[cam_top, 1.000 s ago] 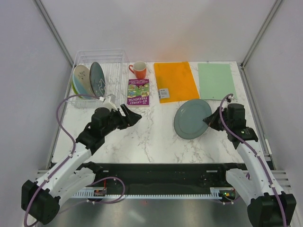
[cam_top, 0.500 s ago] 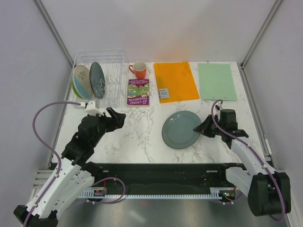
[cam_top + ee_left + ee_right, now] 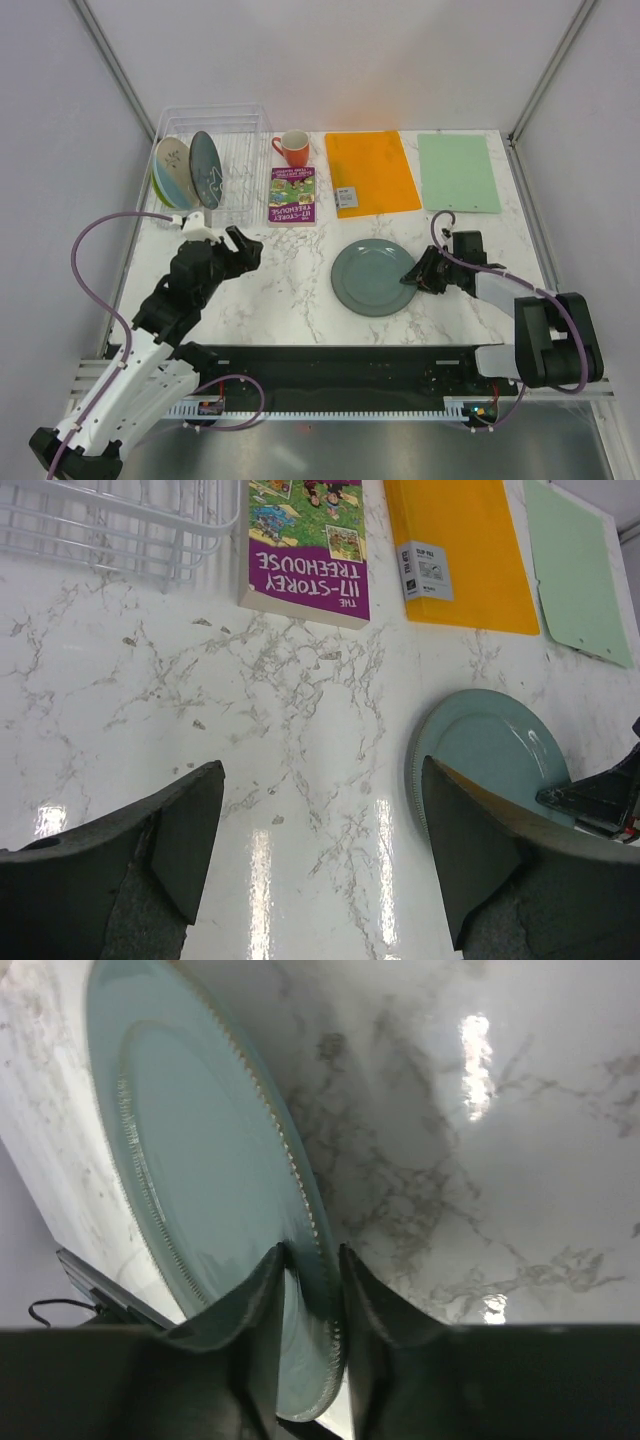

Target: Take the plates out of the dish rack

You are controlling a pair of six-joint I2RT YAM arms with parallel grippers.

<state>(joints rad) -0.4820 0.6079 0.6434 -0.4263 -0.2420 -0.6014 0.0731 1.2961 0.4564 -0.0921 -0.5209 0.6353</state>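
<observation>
A matte grey-green plate [image 3: 373, 277] lies low over the marble table [image 3: 300, 290], and my right gripper [image 3: 412, 277] is opening at its right rim. The right wrist view shows the rim [image 3: 310, 1250] between the parted fingers. It also shows in the left wrist view [image 3: 490, 750]. The clear wire dish rack [image 3: 213, 160] stands at the back left. It holds three upright plates: a lime-green one [image 3: 157, 177], a cream and light-blue one [image 3: 172, 166] and a dark teal one [image 3: 207, 168]. My left gripper [image 3: 243, 248] is open and empty over bare marble, in front of the rack.
An orange mug [image 3: 294, 148] and a purple book [image 3: 292, 194] sit right of the rack. An orange mat [image 3: 371, 171] with a small card [image 3: 346, 197] and a green mat [image 3: 457, 171] lie at the back right.
My right gripper has carried the grey-green plate left and down toward the table. My left arm moved a little to the left, away from the book.
</observation>
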